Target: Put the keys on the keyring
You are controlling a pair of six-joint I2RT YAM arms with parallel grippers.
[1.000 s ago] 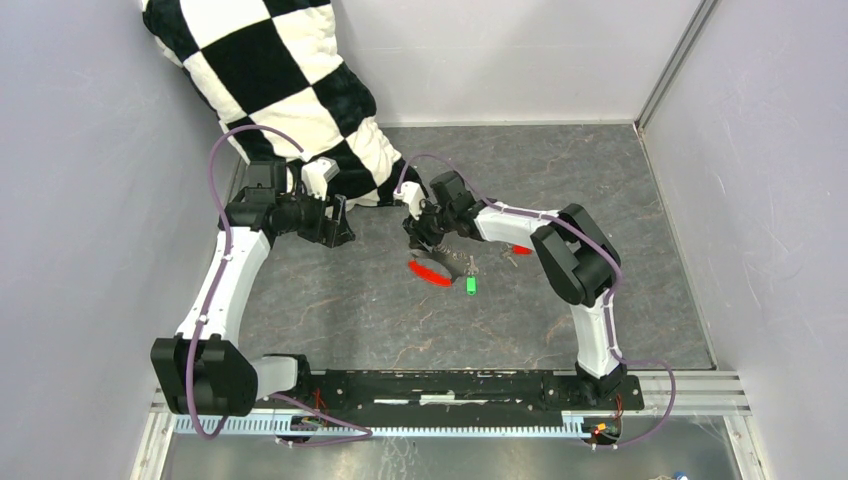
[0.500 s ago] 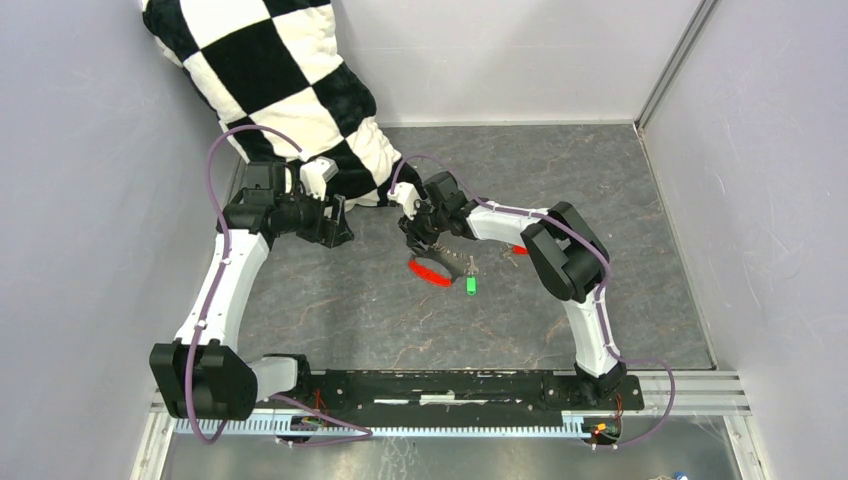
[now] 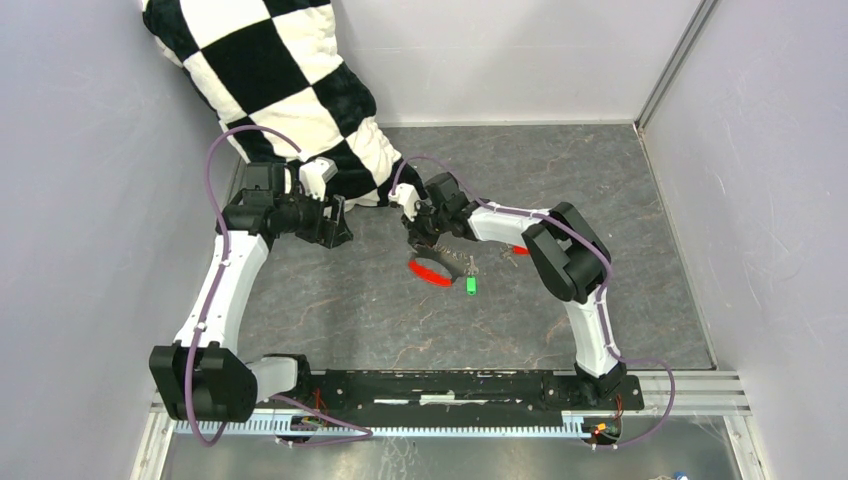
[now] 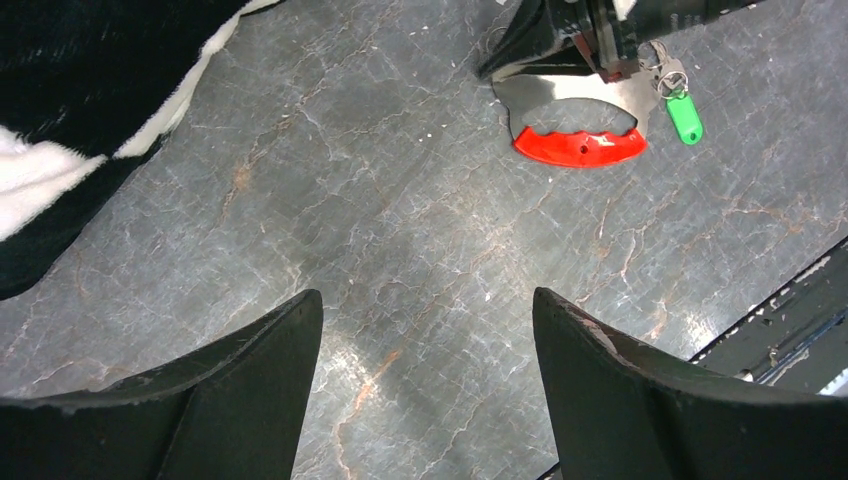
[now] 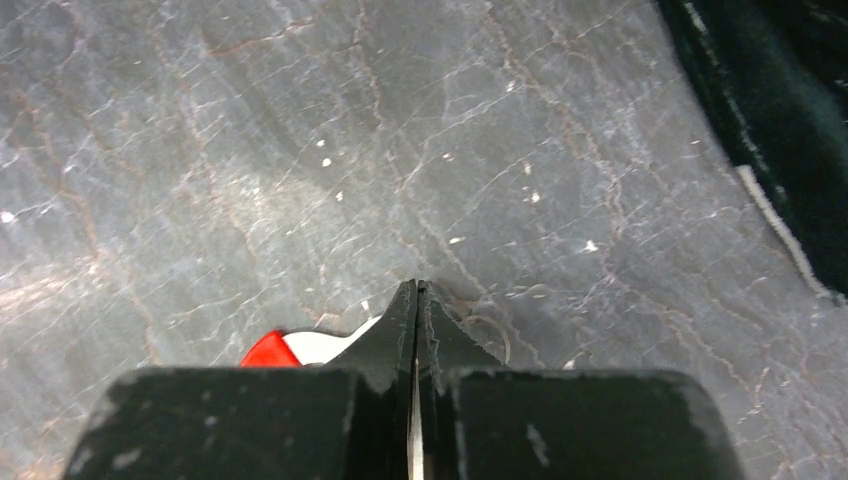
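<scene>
Right gripper (image 3: pixel 424 243) down on the dark stone-patterned desk (image 3: pixel 600 170), its fingers (image 5: pixel 390 340) pressed tight together at the far-left edge of the keyring (image 4: pixel 668 78). The wrist view shows a thin wire loop just right of the fingertips. Whether they have pinched any metal cannot be told.

The ring lies flat mid-desk with its long red tag (image 4: pixel 580 147) on the near-left side and the small green tag (image 4: pixel 684 116) to the right. Right of it, partly under the right forearm, sits the red-headed key (image 3: pixel 521 250). A faint glint just beside it is probably the silver key (image 3: pixel 508 260), too small to be sure. Neither key is on the ring.

The left gripper (image 3: pixel 338 222) hangs above the desk well left of the ring, fingers (image 4: pixel 250 390) spread wide and empty, near a black-and-white checkered cushion (image 3: pixel 280 70).

The step in hand looks like securing the ring, so threading has not begun. The next move probably calls for lifting or steadying the ring so its split can be offered to a key, with the free left arm bringing one across.
</scene>
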